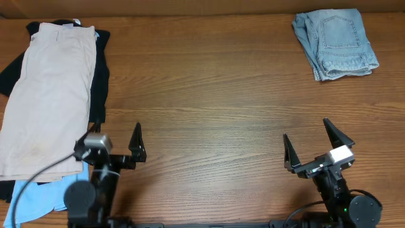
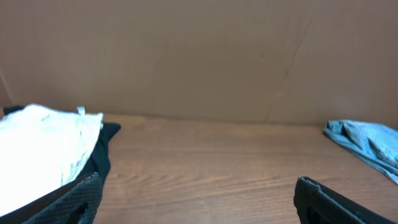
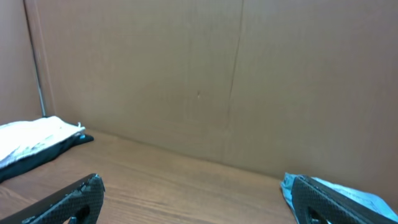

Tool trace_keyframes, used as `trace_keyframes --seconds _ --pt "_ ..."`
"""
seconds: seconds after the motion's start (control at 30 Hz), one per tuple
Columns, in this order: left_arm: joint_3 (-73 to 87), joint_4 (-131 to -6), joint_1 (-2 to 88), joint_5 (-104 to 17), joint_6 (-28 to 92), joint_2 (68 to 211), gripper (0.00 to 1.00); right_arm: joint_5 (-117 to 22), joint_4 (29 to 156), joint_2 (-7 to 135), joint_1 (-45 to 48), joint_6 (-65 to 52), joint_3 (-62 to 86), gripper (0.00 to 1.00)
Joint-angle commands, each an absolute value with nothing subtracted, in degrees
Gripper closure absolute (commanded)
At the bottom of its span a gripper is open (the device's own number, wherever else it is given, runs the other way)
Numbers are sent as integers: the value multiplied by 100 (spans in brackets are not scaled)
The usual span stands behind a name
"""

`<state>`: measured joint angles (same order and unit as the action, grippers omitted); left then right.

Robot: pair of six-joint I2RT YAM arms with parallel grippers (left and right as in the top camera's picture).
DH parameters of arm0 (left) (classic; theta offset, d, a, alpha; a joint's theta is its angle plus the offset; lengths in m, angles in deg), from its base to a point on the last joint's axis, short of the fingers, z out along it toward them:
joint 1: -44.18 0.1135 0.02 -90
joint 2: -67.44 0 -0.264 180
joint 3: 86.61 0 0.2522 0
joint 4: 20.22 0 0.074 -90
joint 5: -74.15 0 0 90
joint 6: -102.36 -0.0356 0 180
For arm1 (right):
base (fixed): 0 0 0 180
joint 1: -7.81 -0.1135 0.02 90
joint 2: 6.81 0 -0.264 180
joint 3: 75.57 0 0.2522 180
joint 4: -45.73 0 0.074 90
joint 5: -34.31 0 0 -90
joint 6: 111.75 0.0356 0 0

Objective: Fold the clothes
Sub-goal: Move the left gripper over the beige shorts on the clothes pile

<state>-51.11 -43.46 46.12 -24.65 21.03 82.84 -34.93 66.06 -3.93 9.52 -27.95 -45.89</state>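
The left gripper (image 1: 116, 136) and right gripper (image 1: 306, 136) are both gaping wide, holding nothing. The khaki shorts (image 1: 50, 95) are lying just ahead-left of the left jaws, looking soft and limp, probably best pinched at a near corner

Wood-grain table (image 1: 209, 95) — plain brown cardboard wall (image 3: 199, 74) behind, evenly lit.

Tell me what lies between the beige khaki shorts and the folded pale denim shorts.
Only the edge of a black garment and bare wooden tabletop separate the large beige khaki shorts from the folded pale denim shorts; the overhead view shows the whole stretch.
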Motion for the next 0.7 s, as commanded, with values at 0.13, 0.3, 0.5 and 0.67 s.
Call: trace_keyframes --seconds 0.13,0.3,0.5,0.67 --pt "-2816 -5469 4651 -2799 1428 10363 0 -3087 7236 979 909 -2751 -3227 0" --pt "-1264 -6864 4651 -2795 1189 11744 0 -2836 7996 2326 909 -2749 -2241 0" --pt "482 -8706 4651 -2802 1194 13364 0 -2739 9467 4278 909 -2751 -615 0" --pt "1230 -9434 4649 -2712 1095 14511 0 -2554 10943 6024 909 -2751 965 0"
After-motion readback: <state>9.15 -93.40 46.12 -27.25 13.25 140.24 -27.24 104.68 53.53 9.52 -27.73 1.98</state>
